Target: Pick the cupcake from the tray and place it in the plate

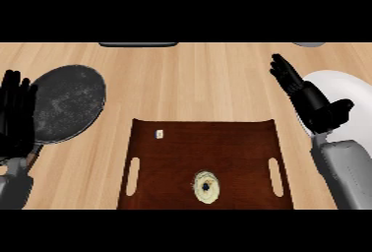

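the right hand (312,101) is raised over the counter (203,78) at the view's right, fingers straight and spread a little, thumb out to the side, holding nothing. it stands in front of the white plate (347,91), hiding the plate's left edge; the plate is also cut off by the right border. its grey forearm runs down to the lower right corner.

the left hand (16,106) shows at the left border, fingers straight and pointing up, at rest and holding nothing; it is partly cut off by the border. just beside it lies a dark round pan (69,103), speckled grey, whose handle end is hidden near the left forearm.

between the two arms sits the brown tray (240,147) with a slot handle on each side; its near edge is cut off at the bottom. the cupcake (206,186) stands on the tray near that lower edge, seen from above as a pale ring with a dark centre, well apart from both hands and from the plate. a small white tag (159,133) lies on the tray's upper left part; any writing on it is too small to read.

at the top edge a dark flat object (138,44) and a grey one (310,44) are cut off and cannot be identified.
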